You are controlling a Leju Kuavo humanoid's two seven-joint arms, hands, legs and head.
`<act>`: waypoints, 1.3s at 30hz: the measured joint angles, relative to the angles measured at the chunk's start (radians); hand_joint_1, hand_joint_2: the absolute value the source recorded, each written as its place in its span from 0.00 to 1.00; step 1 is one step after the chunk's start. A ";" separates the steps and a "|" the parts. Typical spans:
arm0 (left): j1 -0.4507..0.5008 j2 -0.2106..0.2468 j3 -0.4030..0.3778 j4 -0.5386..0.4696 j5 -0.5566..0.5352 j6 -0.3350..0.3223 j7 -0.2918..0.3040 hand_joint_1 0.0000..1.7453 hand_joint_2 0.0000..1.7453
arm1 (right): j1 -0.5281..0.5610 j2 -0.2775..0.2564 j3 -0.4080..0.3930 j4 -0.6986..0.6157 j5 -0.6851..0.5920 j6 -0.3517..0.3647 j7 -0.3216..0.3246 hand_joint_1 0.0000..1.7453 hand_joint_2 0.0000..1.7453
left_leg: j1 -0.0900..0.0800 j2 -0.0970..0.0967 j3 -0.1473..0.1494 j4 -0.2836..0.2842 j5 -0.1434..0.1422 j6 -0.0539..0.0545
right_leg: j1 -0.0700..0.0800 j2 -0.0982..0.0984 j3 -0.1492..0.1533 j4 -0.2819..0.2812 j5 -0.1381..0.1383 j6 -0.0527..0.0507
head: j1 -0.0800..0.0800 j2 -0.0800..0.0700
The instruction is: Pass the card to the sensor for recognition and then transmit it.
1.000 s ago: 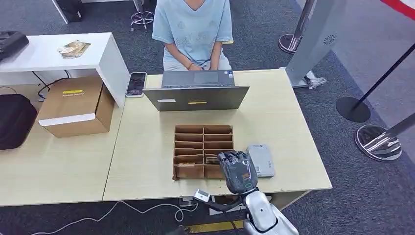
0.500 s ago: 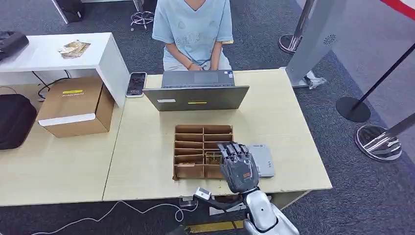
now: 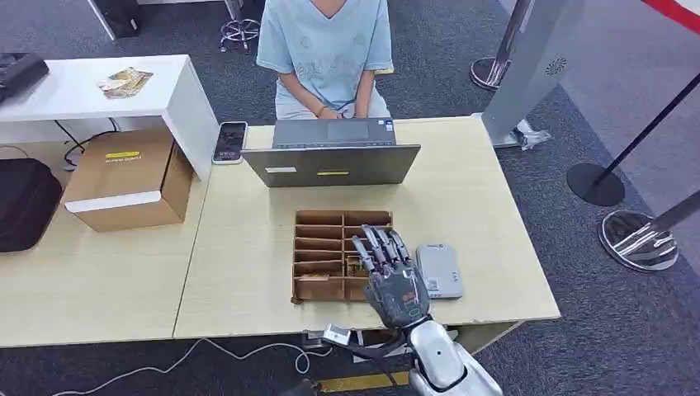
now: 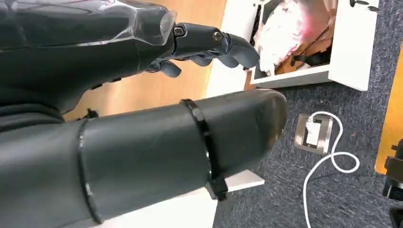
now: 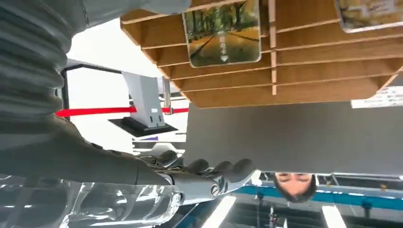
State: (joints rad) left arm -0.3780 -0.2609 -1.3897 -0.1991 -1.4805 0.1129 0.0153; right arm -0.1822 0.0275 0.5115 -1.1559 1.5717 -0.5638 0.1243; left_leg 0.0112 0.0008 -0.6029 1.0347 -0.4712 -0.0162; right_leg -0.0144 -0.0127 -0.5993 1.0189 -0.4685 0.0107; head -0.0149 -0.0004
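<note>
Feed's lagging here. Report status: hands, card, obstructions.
Right hand open, fingers spread over the cardboard organizer. Left hand holds nothing. Card lying in a slot, not gripped. Sensor beside the organizer, nothing blocking.

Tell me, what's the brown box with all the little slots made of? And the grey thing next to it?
The slotted box looks like cardboard: matte brown, with thin flat dividers and raw edges. The grey reader beside it seems to be plastic, judging by its smooth, pale surface and rounded corners, though that is less certain. The right hand, fingers spread, is above the box.
</note>
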 joint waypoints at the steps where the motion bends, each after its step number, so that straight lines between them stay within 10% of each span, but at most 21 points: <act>1: 0.000 0.000 0.000 0.000 0.000 0.000 -0.001 0.00 0.00 | -0.001 0.005 -0.006 0.000 -0.002 0.013 -0.019 0.16 1.00 | 0.000 0.000 0.000 0.000 0.000 0.000 | 0.000 0.000 0.000 0.000 0.000 0.000 | 0.000 0.000; 9: 0.000 0.000 0.000 0.000 0.002 0.000 -0.008 0.00 0.00 | 0.011 0.025 -0.055 -0.103 -0.195 0.154 -0.164 0.06 1.00 | 0.000 0.000 0.000 0.000 0.000 0.000 | 0.000 0.000 0.000 0.000 0.000 0.000 | 0.000 0.000; 25: 0.000 0.000 0.000 0.000 0.005 0.000 -0.011 0.00 0.00 | 0.048 -0.069 -0.120 -0.396 -0.430 0.291 -0.241 0.05 1.00 | 0.000 0.000 0.000 0.000 0.000 0.000 | 0.000 0.000 0.000 0.000 0.000 0.000 | 0.000 0.000; 39: 0.000 0.000 0.000 0.000 0.018 0.000 -0.011 0.00 0.00 | -0.020 -0.119 -0.045 -0.375 -0.322 0.363 -0.140 0.01 1.00 | 0.000 0.000 0.000 0.000 0.000 0.000 | 0.000 0.000 0.000 0.000 0.000 0.000 | 0.000 0.000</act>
State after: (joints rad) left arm -0.3782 -0.2609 -1.3897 -0.1991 -1.4630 0.1133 0.0042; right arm -0.2024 -0.0919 0.4666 -1.5305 1.2497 -0.2003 -0.0156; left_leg 0.0111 0.0008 -0.6029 1.0349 -0.4712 -0.0162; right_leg -0.0146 -0.0129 -0.5993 1.0188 -0.4684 0.0107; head -0.0149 -0.0004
